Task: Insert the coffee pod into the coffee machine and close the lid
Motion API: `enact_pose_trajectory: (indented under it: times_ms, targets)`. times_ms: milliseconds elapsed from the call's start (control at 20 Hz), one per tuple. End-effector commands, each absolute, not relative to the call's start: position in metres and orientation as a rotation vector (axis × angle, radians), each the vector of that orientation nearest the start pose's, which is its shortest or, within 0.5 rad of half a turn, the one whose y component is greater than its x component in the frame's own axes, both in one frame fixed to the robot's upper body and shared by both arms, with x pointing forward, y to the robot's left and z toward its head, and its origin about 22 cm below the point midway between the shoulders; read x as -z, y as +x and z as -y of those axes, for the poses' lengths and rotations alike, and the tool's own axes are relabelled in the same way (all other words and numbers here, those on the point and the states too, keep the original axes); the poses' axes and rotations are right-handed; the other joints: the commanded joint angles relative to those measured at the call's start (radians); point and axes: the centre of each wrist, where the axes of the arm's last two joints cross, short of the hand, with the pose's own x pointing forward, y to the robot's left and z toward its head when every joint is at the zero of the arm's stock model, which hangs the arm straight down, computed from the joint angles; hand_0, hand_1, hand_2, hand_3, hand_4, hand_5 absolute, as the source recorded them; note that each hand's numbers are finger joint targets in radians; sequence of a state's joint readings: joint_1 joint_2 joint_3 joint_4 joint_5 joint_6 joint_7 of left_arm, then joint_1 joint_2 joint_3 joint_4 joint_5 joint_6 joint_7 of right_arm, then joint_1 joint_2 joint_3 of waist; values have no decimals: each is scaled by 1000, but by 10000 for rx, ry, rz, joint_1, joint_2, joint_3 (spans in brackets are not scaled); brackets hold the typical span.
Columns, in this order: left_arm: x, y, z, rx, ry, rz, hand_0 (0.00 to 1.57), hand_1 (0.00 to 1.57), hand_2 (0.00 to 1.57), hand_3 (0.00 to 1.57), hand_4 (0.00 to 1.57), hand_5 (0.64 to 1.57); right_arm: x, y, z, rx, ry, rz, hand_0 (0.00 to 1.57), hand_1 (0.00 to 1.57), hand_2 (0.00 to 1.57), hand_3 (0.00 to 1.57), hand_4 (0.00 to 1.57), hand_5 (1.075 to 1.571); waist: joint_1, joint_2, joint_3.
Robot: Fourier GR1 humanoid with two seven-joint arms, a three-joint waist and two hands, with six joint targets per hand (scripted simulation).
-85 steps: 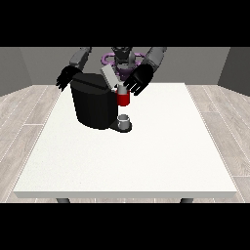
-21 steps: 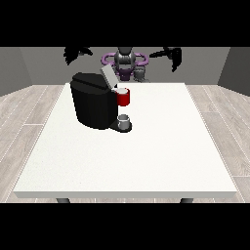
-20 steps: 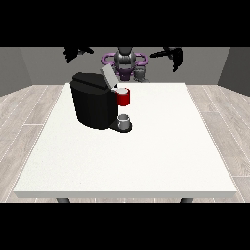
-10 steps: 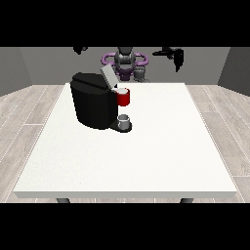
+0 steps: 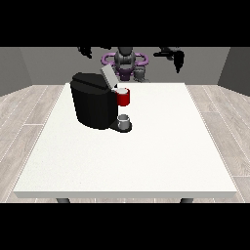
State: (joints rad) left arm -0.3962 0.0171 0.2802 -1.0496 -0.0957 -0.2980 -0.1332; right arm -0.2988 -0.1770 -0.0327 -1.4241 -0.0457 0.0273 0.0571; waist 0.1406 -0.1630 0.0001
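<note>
Front view: a black coffee machine (image 5: pixel 95 105) stands on a white table (image 5: pixel 146 151), toward the far left part of it. Its grey lid (image 5: pixel 108 76) tilts up, open. The machine's red head (image 5: pixel 123 97) juts out at its right side, above a small grey cup (image 5: pixel 124 120) on its base. I cannot tell whether a pod sits inside. Behind the machine, the robot holds both hands high: one at the view's left (image 5: pixel 86 50), one at the view's right (image 5: pixel 176 58). Their finger positions cannot be made out.
</note>
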Motion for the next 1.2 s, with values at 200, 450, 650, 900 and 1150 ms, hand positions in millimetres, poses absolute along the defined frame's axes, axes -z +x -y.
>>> enact_pose_trajectory:
  times_ms: [200, 450, 650, 900, 1150]
  targets:
    - [-6, 319, -253, 1530, -1925, 15740, 0, 0, 0, 0, 0, 1571, -51, 336, 256, -1208, -389, 16399, 0, 0, 0, 0, 0, 1571, 399, 899, 2]
    - [-2, 311, -255, 1290, -1335, 16098, 0, 0, 0, 0, 0, 1571, -63, 351, 249, -1732, 111, 16864, 0, 0, 0, 0, 0, 1571, -175, 1628, 0]
    - [-9, 310, -258, 1197, -745, 16647, 0, 0, 0, 0, 0, 1571, -67, 362, 234, -1803, 441, 17026, 0, 0, 0, 0, 0, 1571, -441, 1883, -1]
    - [-22, 300, -265, 1353, -867, 16659, 0, 0, 0, 0, 0, 1571, -61, 371, 232, -2066, -102, 16792, 0, 0, 0, 0, 0, 1571, -153, 1853, 0]
    - [-33, 316, -276, 987, -780, 17067, 0, 0, 0, 0, 124, 1571, -89, 384, 224, -2812, 372, 17163, 0, 0, 0, 0, 0, 1571, -507, 2286, -2]
